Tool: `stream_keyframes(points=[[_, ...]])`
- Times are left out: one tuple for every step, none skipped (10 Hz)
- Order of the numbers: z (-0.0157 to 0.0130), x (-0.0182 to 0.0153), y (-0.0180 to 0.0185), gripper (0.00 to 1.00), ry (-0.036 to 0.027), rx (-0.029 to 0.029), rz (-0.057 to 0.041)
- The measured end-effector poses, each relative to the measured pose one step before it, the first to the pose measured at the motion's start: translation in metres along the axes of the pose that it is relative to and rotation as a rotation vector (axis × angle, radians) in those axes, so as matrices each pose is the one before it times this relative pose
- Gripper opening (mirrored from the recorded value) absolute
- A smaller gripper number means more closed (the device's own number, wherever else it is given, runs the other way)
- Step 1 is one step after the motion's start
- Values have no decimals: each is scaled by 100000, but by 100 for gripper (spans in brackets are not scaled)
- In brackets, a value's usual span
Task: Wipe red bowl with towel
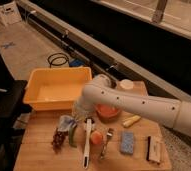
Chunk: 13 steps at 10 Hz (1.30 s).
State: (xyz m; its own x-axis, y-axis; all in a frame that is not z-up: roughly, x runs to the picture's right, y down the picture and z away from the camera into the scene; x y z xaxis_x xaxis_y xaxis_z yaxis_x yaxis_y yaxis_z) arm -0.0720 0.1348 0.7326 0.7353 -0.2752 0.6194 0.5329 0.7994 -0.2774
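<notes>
Hand (74, 118) I see clamped on the soft, bunched towel (65, 121), left of the round, thick-rimmed red bowl (108, 112).

This looks like a lab or test hall, not a home. My wooden tabletop (39, 150) stands on a bare grey floor (24, 60) marked with blue tape (9, 45). A black cable coil (58, 59) lies by a long dark wall (119, 35), and a white box (6, 11) sits in the far corner. A yellow tub (54, 92) and a sponge (127, 142) are laid out like props. My hand (78, 114), closed, hangs low over the tabletop, gripping the towel (65, 121).
</notes>
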Motion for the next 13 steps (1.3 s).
stream_keyframes(points=[[-1560, 2363, 1008, 0, 2367, 992, 4283], [-1041, 1754, 733, 0, 1568, 604, 3246], [-1433, 2641, 919, 0, 2083, 867, 4898], [-1161, 2076, 404, 0, 1695, 1041, 3673], [-1271, 2479, 47, 0, 1576, 1729, 4619], [-617, 1353, -114, 0, 768, 1024, 2556], [-217, 382, -116, 0, 183, 441, 739], [110, -171, -61, 0, -170, -146, -312], [-9, 59, 31, 0, 74, -5, 68], [-72, 120, 59, 0, 65, 97, 266], [82, 53, 15, 0, 44, -43, 214], [122, -3, -65, 0, 237, 94, 501], [295, 756, -200, 0, 430, 480, 3110]])
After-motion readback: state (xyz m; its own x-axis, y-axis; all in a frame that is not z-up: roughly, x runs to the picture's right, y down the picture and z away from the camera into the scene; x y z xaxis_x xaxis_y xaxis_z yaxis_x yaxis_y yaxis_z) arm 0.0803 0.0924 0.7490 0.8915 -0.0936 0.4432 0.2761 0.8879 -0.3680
